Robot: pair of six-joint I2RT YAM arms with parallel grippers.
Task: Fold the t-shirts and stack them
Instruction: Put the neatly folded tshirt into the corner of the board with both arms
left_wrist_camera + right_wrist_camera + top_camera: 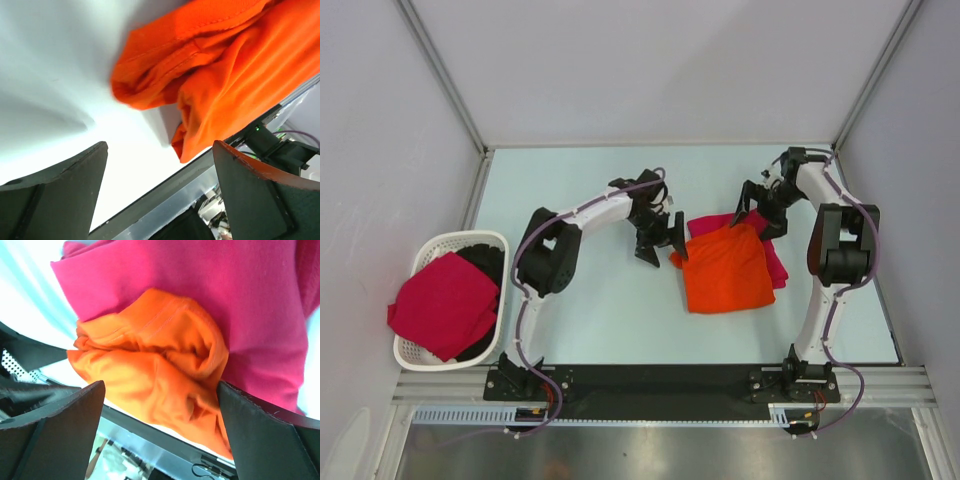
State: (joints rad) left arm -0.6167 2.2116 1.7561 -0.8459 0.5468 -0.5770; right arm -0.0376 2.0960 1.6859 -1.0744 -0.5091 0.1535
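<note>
Both claws are wide open and empty: left claw (662, 248) just left of the orange t-shirt (725, 270), right claw (757, 222) at its far right corner. Orange sits folded on a pink t-shirt (777, 265), right of centre on the counter (600, 320). Its far edge looks bunched, so a finger could probably snag it and drag the stack crooked. Count: one orange, one pink underneath, one crimson t-shirt (445, 305) and one black garment in the one basket (420, 262) at left.

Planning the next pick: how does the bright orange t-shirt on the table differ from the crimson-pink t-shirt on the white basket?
The bright orange cotton t-shirt lies roughly folded on the table atop a pink shirt; the crimson-pink t-shirt drapes loosely over the white slatted basket. Orange sits right of centre, pink far left. Both are plain.
</note>
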